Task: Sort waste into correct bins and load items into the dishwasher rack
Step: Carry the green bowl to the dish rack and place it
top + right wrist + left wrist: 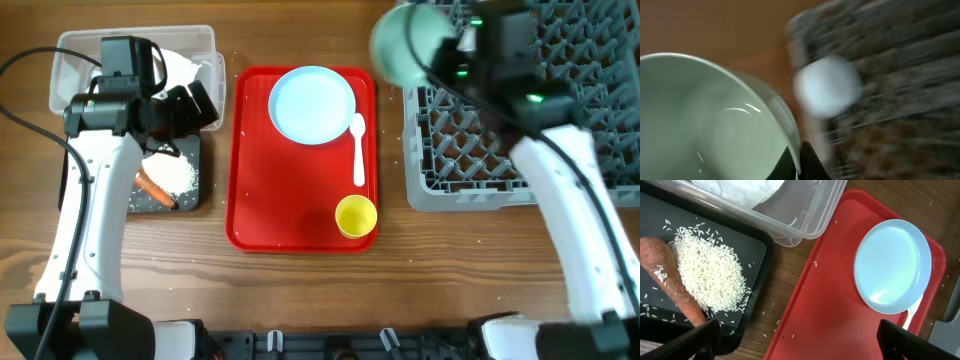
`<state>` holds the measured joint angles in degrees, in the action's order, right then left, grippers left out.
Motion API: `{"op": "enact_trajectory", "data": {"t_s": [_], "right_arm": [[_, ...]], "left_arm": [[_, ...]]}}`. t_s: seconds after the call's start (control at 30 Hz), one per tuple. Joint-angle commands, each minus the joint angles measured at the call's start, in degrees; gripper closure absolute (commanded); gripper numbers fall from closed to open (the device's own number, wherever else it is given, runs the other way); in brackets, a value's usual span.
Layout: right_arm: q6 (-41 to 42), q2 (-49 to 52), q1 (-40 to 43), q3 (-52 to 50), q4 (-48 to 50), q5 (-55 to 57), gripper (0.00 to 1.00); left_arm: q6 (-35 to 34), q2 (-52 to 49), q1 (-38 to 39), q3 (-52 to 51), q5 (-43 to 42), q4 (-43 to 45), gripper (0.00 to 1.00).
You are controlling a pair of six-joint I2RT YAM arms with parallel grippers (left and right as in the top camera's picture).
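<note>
My right gripper (pixel 448 58) is shut on the rim of a light blue bowl (pixel 408 45), which it holds in the air over the far-left corner of the grey dishwasher rack (pixel 470 160). In the right wrist view the bowl (pixel 705 125) fills the left, its rim pinched between my right gripper's (pixel 802 160) fingers. My left gripper (pixel 797 340) hangs open and empty between the black tray (pixel 757 255) and the red tray (pixel 830 315). Carrot (pixel 670 285) and rice (pixel 710 270) lie in the black tray. Plate (pixel 312 103), spoon (pixel 359 150) and yellow cup (pixel 355 215) sit on the red tray.
The clear tub (pixel 70 70) with white paper inside stands behind the black tray (pixel 190 190). A blurred pale round shape (pixel 827 86) shows over the rack (pixel 900 75); I cannot tell what it is. Stray rice grains dot the wood and red tray (pixel 280 200).
</note>
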<state>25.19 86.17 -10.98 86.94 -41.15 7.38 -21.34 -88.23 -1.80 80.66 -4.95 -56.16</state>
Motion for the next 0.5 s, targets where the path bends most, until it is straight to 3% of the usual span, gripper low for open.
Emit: {"op": "enact_trajectory", "data": {"t_s": [0.0,0.17,0.23,0.47], "right_arm": [[-11.41,0.11,1.31,-0.02,-1.09,25.03,0.96],[-29.46,7.13,1.18,-1.57,-4.26,45.57,0.96],[-35.89,9.42,1.09,-1.57,-5.49,46.25,0.96],[-40.39,15.67,-2.16,-1.57,-5.29,42.40,0.95]], "left_arm": [[-0.13,0.09,-0.35,0.66,0.79,0.22,0.00],[-0.13,0.09,-0.35,0.66,0.76,0.96,0.00],[-0.13,0.09,-0.35,0.68,0.79,1.33,0.00],[-0.13,0.09,-0.35,0.66,0.76,1.44,0.00]]}}
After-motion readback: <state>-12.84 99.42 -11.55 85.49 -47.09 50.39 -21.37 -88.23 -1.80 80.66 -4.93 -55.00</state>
